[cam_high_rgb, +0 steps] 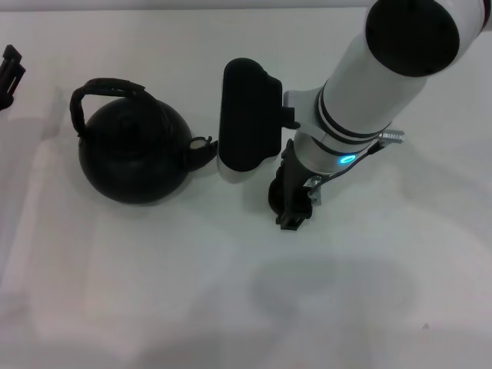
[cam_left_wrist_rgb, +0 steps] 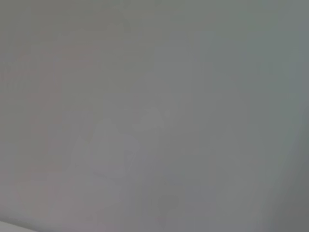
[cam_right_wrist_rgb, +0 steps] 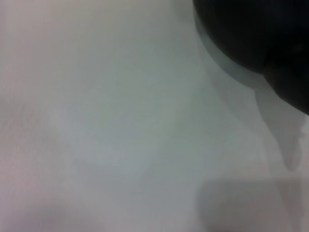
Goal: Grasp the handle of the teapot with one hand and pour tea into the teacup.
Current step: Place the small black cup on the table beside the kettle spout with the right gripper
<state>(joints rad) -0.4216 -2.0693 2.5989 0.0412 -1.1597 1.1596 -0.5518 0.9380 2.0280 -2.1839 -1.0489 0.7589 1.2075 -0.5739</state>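
The matte black teapot [cam_high_rgb: 134, 154] stands on the white table at the left of centre in the head view. Its rough arched handle [cam_high_rgb: 104, 88] loops over the top, and its stubby spout [cam_high_rgb: 201, 146] points toward my right arm. My right gripper [cam_high_rgb: 294, 215] reaches down to the table just right of the spout. A small dark round shape [cam_high_rgb: 274, 197] pressed against it looks like the teacup, mostly hidden by the gripper. The right wrist view shows a blurred dark round body [cam_right_wrist_rgb: 251, 34]; I cannot tell which object it is. My left gripper [cam_high_rgb: 9, 73] is parked at the far left edge.
The white table [cam_high_rgb: 231, 307] stretches around both objects. My right arm [cam_high_rgb: 384, 84] and its black wrist housing [cam_high_rgb: 246, 115] cover the area behind the cup. The left wrist view shows only plain pale surface.
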